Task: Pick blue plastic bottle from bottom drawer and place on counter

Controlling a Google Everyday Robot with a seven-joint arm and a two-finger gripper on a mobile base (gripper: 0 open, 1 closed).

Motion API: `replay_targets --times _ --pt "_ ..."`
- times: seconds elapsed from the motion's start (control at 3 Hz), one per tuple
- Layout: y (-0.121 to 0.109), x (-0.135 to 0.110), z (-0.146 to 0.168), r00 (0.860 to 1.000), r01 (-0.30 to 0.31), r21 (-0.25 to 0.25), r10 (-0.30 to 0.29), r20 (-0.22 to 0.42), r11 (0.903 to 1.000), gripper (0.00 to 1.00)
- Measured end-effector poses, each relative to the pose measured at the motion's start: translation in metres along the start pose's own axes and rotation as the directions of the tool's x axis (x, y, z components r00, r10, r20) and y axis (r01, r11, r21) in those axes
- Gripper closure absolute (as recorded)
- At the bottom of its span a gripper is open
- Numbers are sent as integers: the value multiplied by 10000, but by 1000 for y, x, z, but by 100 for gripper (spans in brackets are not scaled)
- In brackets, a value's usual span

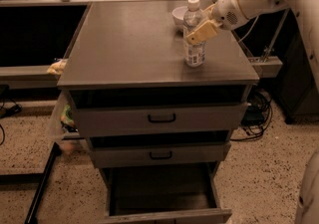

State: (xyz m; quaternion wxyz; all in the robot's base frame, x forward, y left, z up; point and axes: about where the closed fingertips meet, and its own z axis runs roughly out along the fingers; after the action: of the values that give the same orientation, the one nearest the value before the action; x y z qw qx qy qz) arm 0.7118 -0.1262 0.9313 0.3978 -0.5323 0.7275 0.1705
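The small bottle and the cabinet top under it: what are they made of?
The small clear white-capped bottle: probably plastic, see-through with a pale label. The flat grey counter: likely metal, smooth with faint reflections. The gripper is at the bottle's upper part.
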Motion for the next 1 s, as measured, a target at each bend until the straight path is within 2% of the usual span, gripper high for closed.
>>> replay_targets --times 0.67,1.0 --pt "-6 12 -5 9928 -1103 291 1088 494 9935 100" --pt "-7 9 -7 9928 -1103 291 1088 494 9935 100"
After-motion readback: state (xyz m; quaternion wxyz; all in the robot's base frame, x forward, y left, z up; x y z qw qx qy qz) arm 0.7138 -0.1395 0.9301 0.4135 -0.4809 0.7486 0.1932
